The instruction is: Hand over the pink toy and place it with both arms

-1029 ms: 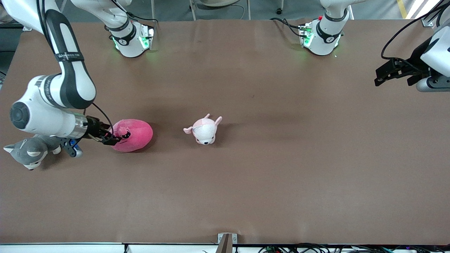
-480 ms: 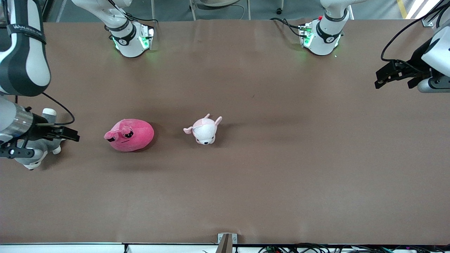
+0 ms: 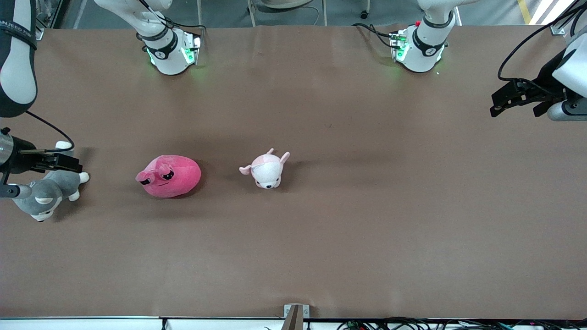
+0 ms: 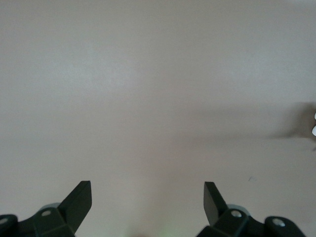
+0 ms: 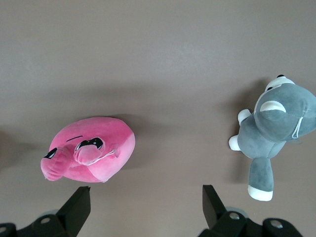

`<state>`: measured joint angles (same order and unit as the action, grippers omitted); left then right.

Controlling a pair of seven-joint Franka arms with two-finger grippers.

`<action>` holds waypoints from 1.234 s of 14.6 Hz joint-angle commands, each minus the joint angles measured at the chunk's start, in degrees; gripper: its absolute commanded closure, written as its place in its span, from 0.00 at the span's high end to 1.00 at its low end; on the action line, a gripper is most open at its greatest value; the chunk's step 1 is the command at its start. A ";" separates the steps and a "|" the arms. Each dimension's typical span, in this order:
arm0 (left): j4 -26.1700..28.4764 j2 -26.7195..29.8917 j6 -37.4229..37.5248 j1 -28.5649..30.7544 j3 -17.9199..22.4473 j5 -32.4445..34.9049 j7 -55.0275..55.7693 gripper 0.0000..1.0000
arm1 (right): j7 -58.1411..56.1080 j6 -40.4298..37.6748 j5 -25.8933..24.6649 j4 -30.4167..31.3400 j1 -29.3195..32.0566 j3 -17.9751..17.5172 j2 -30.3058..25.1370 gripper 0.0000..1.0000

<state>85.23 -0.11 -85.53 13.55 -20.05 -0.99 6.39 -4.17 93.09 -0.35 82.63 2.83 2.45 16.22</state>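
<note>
The pink toy [image 3: 168, 176] lies on the brown table [image 3: 321, 238] toward the right arm's end, face toward that end. It also shows in the right wrist view [image 5: 91, 155]. My right gripper [image 3: 69, 161] is open and empty, up in the air over the grey-and-white husky plush [image 3: 43, 196], apart from the pink toy. In its own view the right gripper [image 5: 145, 197] has its jaws wide apart over the table, with the pink toy and the husky in sight. My left gripper [image 3: 494, 104] waits open and empty over the left arm's end of the table. Its own view shows the left gripper [image 4: 147, 191] over bare table.
A small pale pink-and-white animal plush [image 3: 266, 169] lies mid-table beside the pink toy, toward the left arm's end. The husky plush [image 5: 274, 128] lies near the table's edge at the right arm's end. The arm bases [image 3: 169, 50] stand along the table's top edge.
My right gripper was at the pink toy's face, then drew away toward the right arm's end to above the husky. The pink toy stays on the table. The left arm barely moved.
</note>
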 commanded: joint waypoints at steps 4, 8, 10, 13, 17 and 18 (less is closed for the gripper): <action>-0.24 0.38 -0.26 0.08 0.10 0.03 0.11 1.00 | -0.49 -0.71 -0.36 -3.27 0.42 -1.31 0.13 1.00; -0.24 0.29 -0.26 -7.62 7.71 -0.06 0.11 1.00 | -0.49 -5.28 0.00 -2.39 -0.55 -1.66 -1.62 1.00; -0.24 0.29 -0.17 -14.66 15.19 -0.06 0.11 1.00 | -0.67 -5.11 -0.09 -0.55 -1.51 -1.66 -4.25 1.00; -0.32 0.29 -0.17 -16.62 17.42 -0.15 -0.06 1.00 | -0.67 -4.85 -0.26 3.57 -2.39 -1.58 -8.82 1.00; -0.33 0.46 -0.26 -16.54 17.33 -0.06 -0.06 1.00 | -0.67 -4.84 -0.26 8.94 -2.57 -1.58 -14.71 1.00; -0.33 0.46 -0.26 -16.19 17.24 0.03 -0.15 1.00 | -0.67 -5.02 -0.26 9.91 -2.66 -1.58 -16.29 1.00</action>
<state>85.18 -0.12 -85.56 -2.48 -3.20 -1.00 6.41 -4.28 87.34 -0.34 87.44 0.21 0.98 5.00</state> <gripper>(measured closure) 0.000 0.000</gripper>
